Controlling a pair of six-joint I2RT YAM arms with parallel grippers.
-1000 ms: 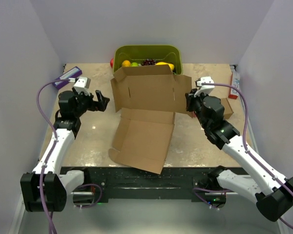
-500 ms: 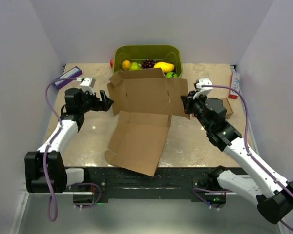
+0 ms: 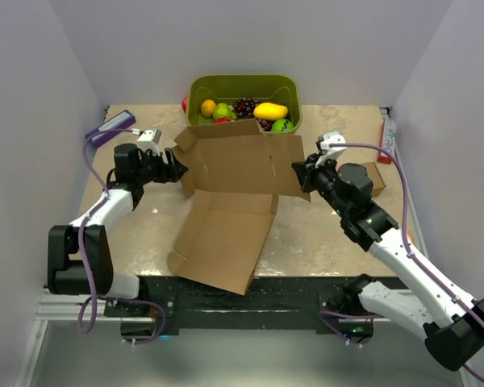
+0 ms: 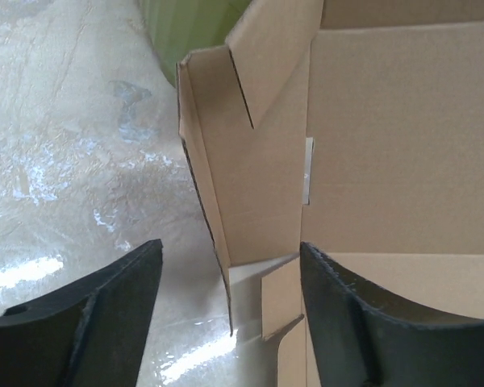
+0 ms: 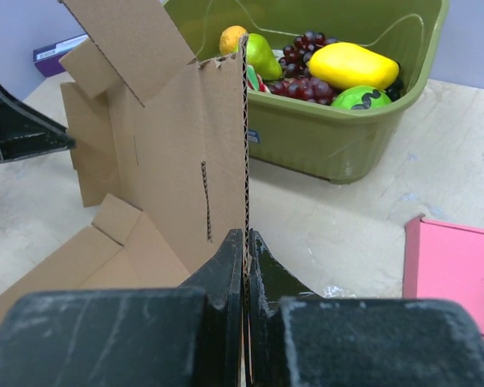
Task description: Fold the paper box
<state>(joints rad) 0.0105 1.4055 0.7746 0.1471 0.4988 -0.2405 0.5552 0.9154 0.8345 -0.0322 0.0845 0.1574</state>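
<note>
The paper box [image 3: 240, 161] is a large brown cardboard sheet with one panel standing upright and another lying flat [image 3: 222, 238] toward the near edge. My right gripper [image 3: 301, 172] is shut on the upright panel's right edge, and the corrugated edge [image 5: 244, 145] rises straight out of the shut right gripper [image 5: 246, 239]. My left gripper [image 3: 177, 167] is open at the box's left side. The left side flap [image 4: 250, 185] has its lower edge between the left gripper [image 4: 230, 258] fingers, apart from both.
A green bin [image 3: 244, 79] of fruit stands just behind the box, also close in the right wrist view [image 5: 323, 137]. A pink block [image 5: 452, 274] lies right of the box. A small cardboard box [image 3: 377, 177] and a purple object [image 3: 111, 126] sit near the table's sides.
My left gripper has moved right up to the box's left flap and its jaws have narrowed. My right gripper has carried the upright panel leftward, and the whole box has slid left.
</note>
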